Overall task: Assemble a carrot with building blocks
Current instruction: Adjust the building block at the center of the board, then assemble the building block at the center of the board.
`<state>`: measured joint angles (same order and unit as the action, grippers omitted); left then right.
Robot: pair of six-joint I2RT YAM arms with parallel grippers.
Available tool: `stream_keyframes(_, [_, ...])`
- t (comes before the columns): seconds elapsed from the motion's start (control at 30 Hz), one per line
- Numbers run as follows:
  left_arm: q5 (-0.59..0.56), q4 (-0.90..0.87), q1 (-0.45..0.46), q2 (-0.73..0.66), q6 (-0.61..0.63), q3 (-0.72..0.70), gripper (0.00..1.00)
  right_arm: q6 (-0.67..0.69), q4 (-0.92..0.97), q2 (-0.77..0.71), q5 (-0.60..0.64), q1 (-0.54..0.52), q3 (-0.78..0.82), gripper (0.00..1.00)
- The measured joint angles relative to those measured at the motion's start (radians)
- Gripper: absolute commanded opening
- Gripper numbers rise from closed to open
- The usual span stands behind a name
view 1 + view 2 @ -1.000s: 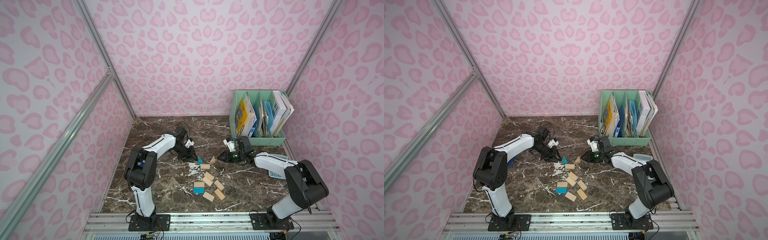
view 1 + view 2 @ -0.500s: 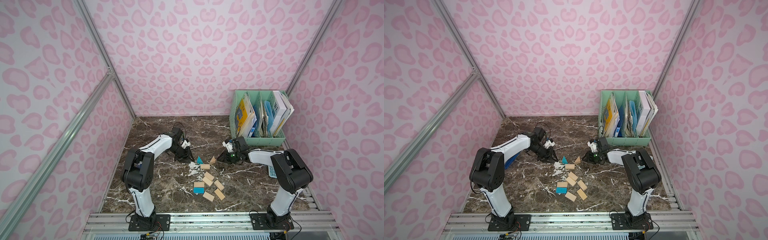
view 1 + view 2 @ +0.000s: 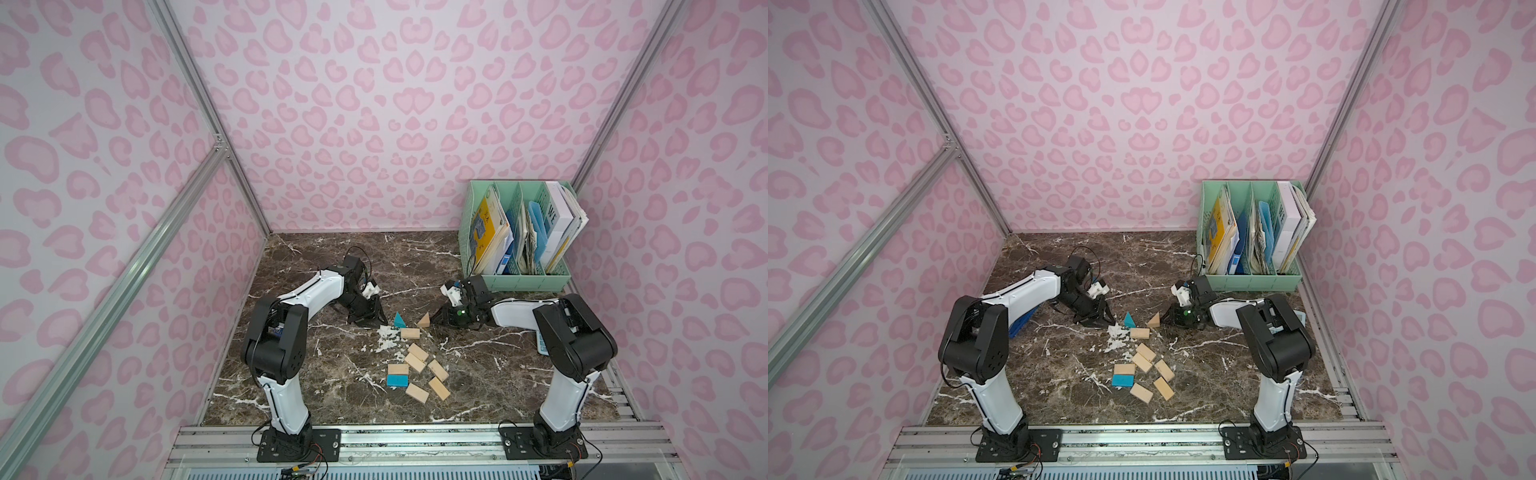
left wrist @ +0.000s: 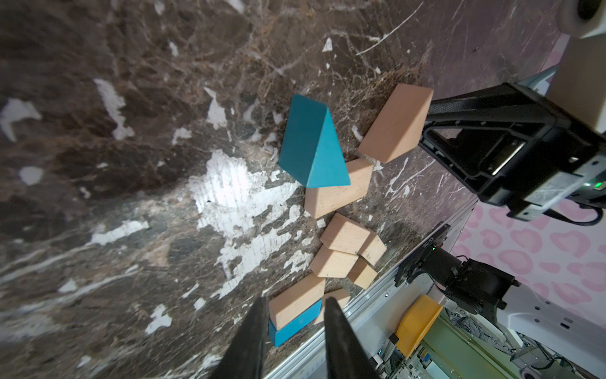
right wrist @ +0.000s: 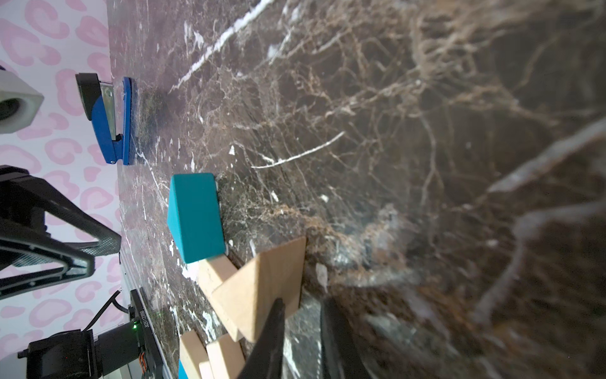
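The marble counter (image 3: 415,257) carries scattered building blocks (image 3: 415,362) near its middle. A green file rack (image 3: 524,284) stands in one corner.

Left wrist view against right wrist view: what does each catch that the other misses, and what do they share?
Only the left wrist view shows the whole scatter of tan rectangles down to the blue rectangle; the right wrist view cuts these off at its edge. Only the right wrist view shows the blue stapler by the wall. Both show the blue triangle, the tan triangle and the tan rectangle beside them.
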<state>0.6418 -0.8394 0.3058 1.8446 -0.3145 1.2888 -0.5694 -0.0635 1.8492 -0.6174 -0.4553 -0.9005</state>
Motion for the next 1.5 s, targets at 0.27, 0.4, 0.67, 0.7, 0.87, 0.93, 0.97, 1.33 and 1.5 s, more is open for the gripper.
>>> stream_keyframes(0.27, [0.0,0.0,-0.001,0.0,0.003,-0.003,0.31,-0.003,-0.001,-0.001,0.001,-0.021,-0.002,0.22])
stream_keyframes(0.4, [0.0,0.0,-0.001,0.0,0.004,-0.003,0.31,-0.003,0.0,0.001,0.004,-0.02,-0.01,0.22])
stream_keyframes(0.67, [0.0,0.0,-0.003,-0.001,0.004,-0.008,0.31,0.006,0.026,-0.014,0.032,-0.018,-0.027,0.23])
stream_keyframes(0.7, [-0.001,0.0,-0.003,-0.003,0.003,-0.009,0.32,0.007,0.038,-0.031,0.042,-0.018,-0.024,0.25])
stream_keyframes(0.87, [-0.003,0.011,-0.003,-0.061,0.005,-0.08,0.54,0.003,0.041,-0.169,0.068,-0.035,0.062,0.3])
stream_keyframes(0.93, [-0.003,0.011,-0.003,-0.086,0.007,-0.128,0.56,0.001,0.06,-0.211,0.071,-0.08,0.102,0.31])
stream_keyframes(0.97, [-0.003,0.011,-0.003,-0.098,0.008,-0.153,0.56,0.001,0.072,-0.227,0.072,-0.114,0.122,0.31])
stream_keyframes(1.33, [0.048,0.063,0.004,-0.064,0.003,-0.212,0.25,-0.099,0.058,-0.328,0.056,-0.237,0.28,0.31])
stream_keyframes(1.5, [0.072,0.077,0.016,-0.023,0.003,-0.18,0.3,-0.136,0.004,-0.28,0.015,-0.255,0.275,0.32])
